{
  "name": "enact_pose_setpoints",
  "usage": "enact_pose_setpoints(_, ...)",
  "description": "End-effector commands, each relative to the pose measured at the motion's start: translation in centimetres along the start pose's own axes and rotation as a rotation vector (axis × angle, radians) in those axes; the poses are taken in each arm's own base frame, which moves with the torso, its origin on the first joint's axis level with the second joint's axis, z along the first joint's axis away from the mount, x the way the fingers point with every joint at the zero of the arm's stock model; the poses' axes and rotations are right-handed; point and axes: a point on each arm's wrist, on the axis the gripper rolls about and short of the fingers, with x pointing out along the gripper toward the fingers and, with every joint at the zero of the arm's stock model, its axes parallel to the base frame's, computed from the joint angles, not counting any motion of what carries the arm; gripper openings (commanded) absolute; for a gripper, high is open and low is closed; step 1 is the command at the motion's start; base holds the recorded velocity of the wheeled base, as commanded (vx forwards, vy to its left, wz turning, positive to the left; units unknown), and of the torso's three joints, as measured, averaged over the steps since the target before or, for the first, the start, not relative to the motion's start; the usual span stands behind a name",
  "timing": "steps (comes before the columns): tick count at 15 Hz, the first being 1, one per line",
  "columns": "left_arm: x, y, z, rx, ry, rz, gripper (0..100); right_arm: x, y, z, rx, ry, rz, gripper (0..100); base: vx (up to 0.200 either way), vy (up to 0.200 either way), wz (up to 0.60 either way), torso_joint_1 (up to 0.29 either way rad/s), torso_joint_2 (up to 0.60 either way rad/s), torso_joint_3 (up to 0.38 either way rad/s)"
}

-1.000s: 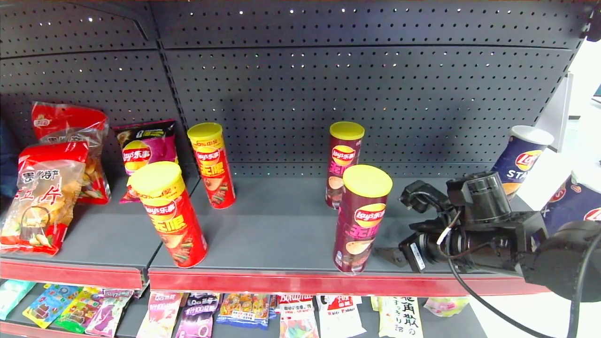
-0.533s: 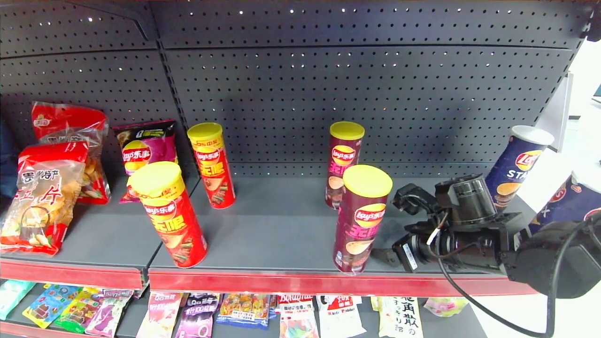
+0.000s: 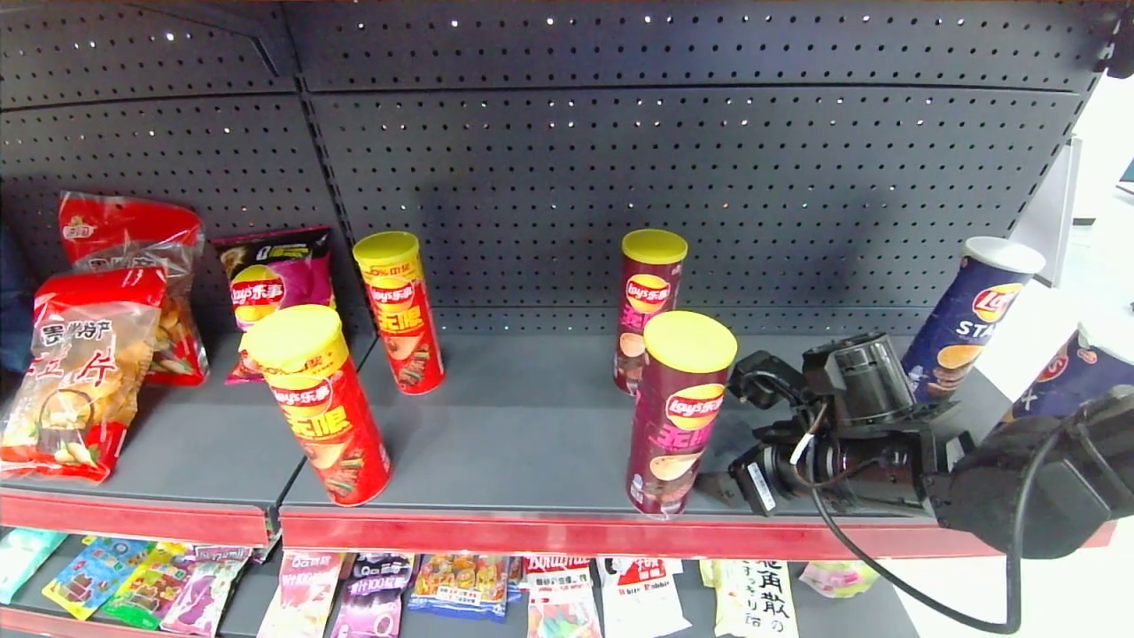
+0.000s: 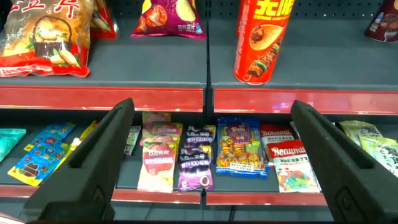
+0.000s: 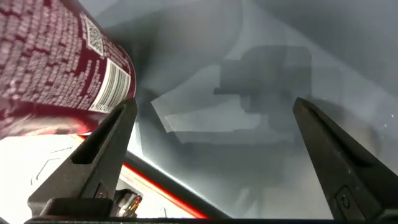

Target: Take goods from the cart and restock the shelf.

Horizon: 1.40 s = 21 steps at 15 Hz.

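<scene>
1. While standing just behind the red front edge (image 3: pixel 567 532) of the shelf, upright as far as the head view tells: maroon chip can (image 3: pixel 678 412), yellow lid pointing up, base down, long axis vertical.
2. Probably light and stiff along its length, yet thin-walled (a paperboard tube, by the look), so easy to dent under a hard squeeze. Glossy wrap likely a little slippery.
3. Best taken around the mid-body, across the round section and well above the red front edge, not by the lid, which would likely pop off. Worth keeping the axis vertical when shifting it, since tall and narrow enough to tip.
4. Spread wide and empty: right gripper (image 3: pixel 731 430), just beside the can and about as far behind the red front edge. Can wall close to one finger; contact impossible to confirm.
5. Likewise spread, pinching nothing: left gripper (image 4: pixel 211 104), out in front of the red front edge and below it, facing the snack packets (image 4: pixel 186 155) on the lower tier.
6. Farther back from the red front edge, a second maroon can (image 3: pixel 649 306), also upright.
</scene>
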Motion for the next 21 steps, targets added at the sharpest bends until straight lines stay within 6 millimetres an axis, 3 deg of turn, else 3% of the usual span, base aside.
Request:
enact_pose_setpoints(1,0.0,0.0,0.0,0.0,0.001,0.001,100,0.3,0.3,0.2,-0.007,-0.001,0.007,100,0.0,0.0,0.0,0.0,0.0,0.0)
enact_pose_setpoints(21,0.0,0.0,0.0,-0.002,0.001,-0.001,100,0.9,0.9,1.3,-0.023,-0.025,0.014,100,0.0,0.0,0.0,0.0,0.0,0.0)
